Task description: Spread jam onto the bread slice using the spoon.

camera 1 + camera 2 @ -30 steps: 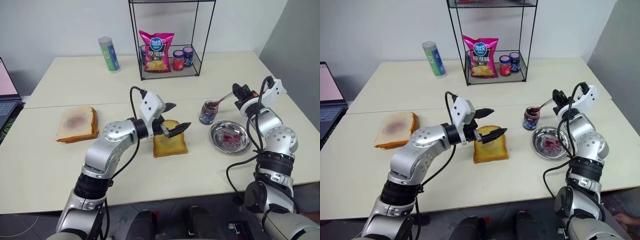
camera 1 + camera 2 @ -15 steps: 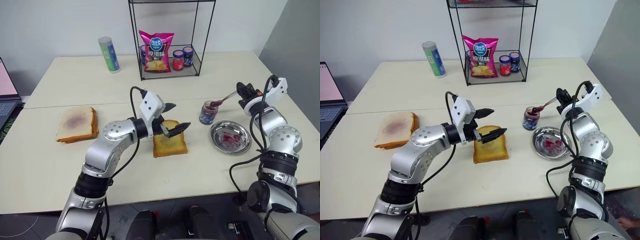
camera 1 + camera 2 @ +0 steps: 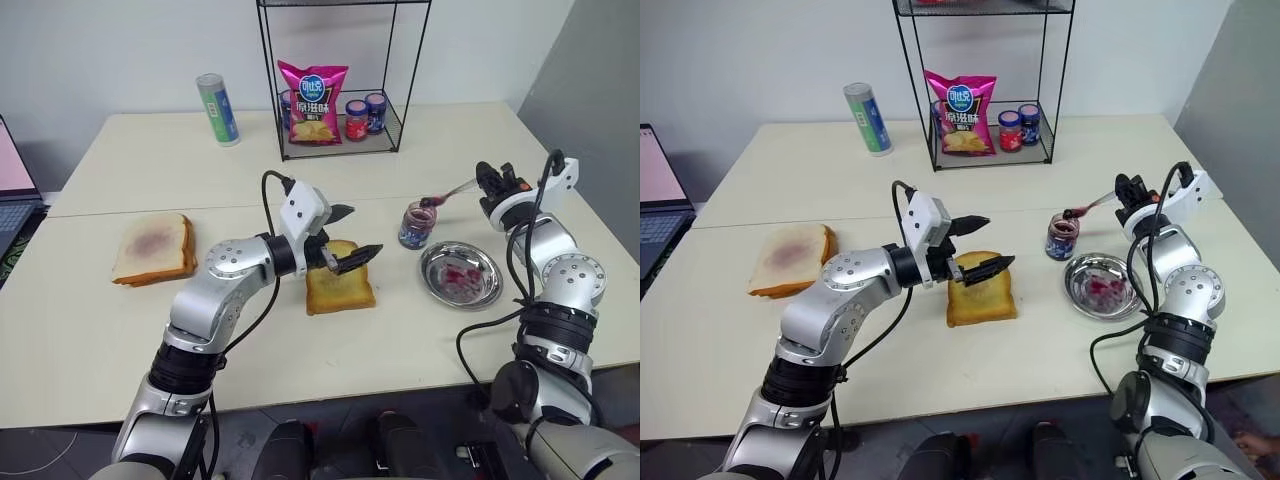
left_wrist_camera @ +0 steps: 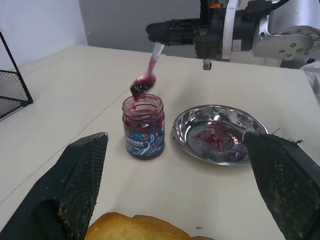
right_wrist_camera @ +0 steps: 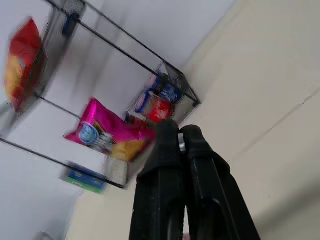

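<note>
A wire rack [image 3: 340, 80] holds a chip bag [image 3: 312, 102] (pink) beside two jars [image 3: 365, 117].

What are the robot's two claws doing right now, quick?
Left claw: open, empty, over the golden-brown toasted bread slice.
Right claw: shut on the small silvery metal spoon, its bowl of dark red jam above the open glass jam jar.

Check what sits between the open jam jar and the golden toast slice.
Nothing: bare cream table separates the blue-labelled open glass jar from the golden-brown square toast slice, as the left eye view shows.
</note>
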{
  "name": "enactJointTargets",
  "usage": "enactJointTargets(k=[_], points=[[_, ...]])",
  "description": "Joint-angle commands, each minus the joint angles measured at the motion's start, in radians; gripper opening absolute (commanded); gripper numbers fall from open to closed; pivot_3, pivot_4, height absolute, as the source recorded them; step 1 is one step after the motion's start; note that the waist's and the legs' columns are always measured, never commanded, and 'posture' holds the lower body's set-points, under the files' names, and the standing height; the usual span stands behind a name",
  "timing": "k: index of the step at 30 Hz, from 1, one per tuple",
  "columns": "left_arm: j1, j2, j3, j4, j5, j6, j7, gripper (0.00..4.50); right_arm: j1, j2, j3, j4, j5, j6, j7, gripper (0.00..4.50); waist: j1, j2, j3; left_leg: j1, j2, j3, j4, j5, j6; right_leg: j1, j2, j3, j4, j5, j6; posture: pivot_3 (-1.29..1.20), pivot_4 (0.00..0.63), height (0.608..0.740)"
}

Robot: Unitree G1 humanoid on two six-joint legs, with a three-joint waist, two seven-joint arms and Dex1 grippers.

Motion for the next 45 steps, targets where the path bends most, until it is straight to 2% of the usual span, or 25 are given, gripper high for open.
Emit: enactJointTargets(k=[1,5,8,11,15,17,19,27,34,37,42,45], points=[[0.008,0.058,0.092,-0.083,-0.07,0.039,-0.017,4.5,-0.041,0.043,-0.012,-0.12,0.174,0.039,-0.069,0.04,0.0,0.0,0.0,0.0,0.0,0.0,0.0,0.0,0.0,0.0,0.0,0.0,0.0,0.0,0.0,0.0,0.15,0.74],[0.072,0.136,0.14,-0.146,-0.111,0.092,-0.028,4.5,-0.034,0.086,0.043,-0.186,0.249,0.073,-0.103,0.04,-0.007,0.001,0.0,0.0,0.002,0.0,-0.001,0.0,0.0,-0.001,0.0,0.0,0.0,0.0,0.0,0.0,0.15,0.74],[0.175,0.205,0.216,-0.253,-0.185,0.175,-0.029,4.5,-0.014,0.116,0.134,-0.239,0.268,0.114,-0.086,0.04,-0.005,0.001,0.001,0.0,0.002,-0.002,-0.001,0.0,0.0,-0.001,0.0,-0.002,0.0,0.0,0.0,0.0,0.15,0.74],[0.332,0.282,0.309,-0.376,-0.252,0.251,-0.03,4.5,0.031,0.132,0.26,-0.288,0.226,0.153,-0.028,0.04,-0.008,0.002,0.001,0.0,0.003,-0.001,-0.001,0.0,0.0,-0.001,0.0,-0.001,-0.001,-0.001,0.0,0.0,0.15,0.74],[0.522,0.35,0.386,-0.46,-0.256,0.26,-0.026,4.5,0.085,0.123,0.395,-0.315,0.139,0.155,0.06,0.04,-0.008,0.003,0.002,0.001,0.005,-0.001,-0.001,0.0,0.0,0.0,-0.002,-0.001,-0.001,-0.003,-0.003,0.0,0.15,0.74],[0.595,0.35,0.424,-0.495,-0.263,0.263,-0.004,4.5,0.121,0.096,0.49,-0.334,0.058,0.146,0.132,0.04,-0.004,0.003,0.002,0.0,0.005,-0.004,-0.001,0.0,0.0,-0.001,-0.002,-0.001,-0.001,-0.005,-0.002,0.0,0.15,0.74],[0.632,0.336,0.44,-0.521,-0.276,0.265,0.024,4.5,0.15,0.073,0.554,-0.339,-0.008,0.124,0.196,0.04,0.002,0.003,0.002,0.001,0.005,-0.005,-0.001,0.0,0.0,0.0,-0.002,-0.003,0.0,-0.008,-0.007,0.0,0.15,0.74],[0.663,0.314,0.435,-0.554,-0.296,0.256,0.085,4.5,0.178,-0.031,0.75,-0.314,-0.314,-0.08,0.416,0.04,0.001,0.003,0.002,0.001,0.004,-0.002,-0.001,0.0,0.0,0.0,-0.002,-0.003,-0.001,-0.007,-0.005,0.0,0.15,0.74],[0.63,0.321,0.413,-0.535,-0.306,0.252,0.099,4.5,0.193,-0.039,0.783,-0.295,-0.46,-0.197,0.487,0.04,0.0,0.003,0.002,0.001,0.005,-0.004,-0.001,0.0,0.0,0.0,-0.001,-0.002,0.0,-0.006,-0.005,0.0,0.15,0.74],[0.617,0.323,0.404,-0.528,-0.307,0.252,0.099,4.5,0.187,-0.031,0.757,-0.292,-0.472,-0.212,0.492,0.04,0.001,0.003,0.002,0.001,0.005,-0.004,-0.001,0.0,0.0,0.0,-0.001,-0.002,0.0,-0.006,-0.005,0.0,0.15,0.74],[0.597,0.327,0.39,-0.51,-0.301,0.246,0.095,4.5,0.178,-0.017,0.698,-0.307,-0.439,-0.17,0.488,0.04,0.001,0.003,0.002,0.001,0.005,-0.004,-0.001,0.0,0.0,0.0,-0.001,-0.002,0.0,-0.006,-0.004,0.0,0.15,0.74],[0.587,0.332,0.388,-0.501,-0.302,0.243,0.092,4.5,0.171,0.029,0.611,-0.331,-0.313,-0.056,0.43,0.04,0.001,0.003,0.002,0.001,0.005,-0.004,-0.001,0.0,0.0,0.0,-0.001,-0.002,0.0,-0.006,-0.005,0.0,0.15,0.74]])
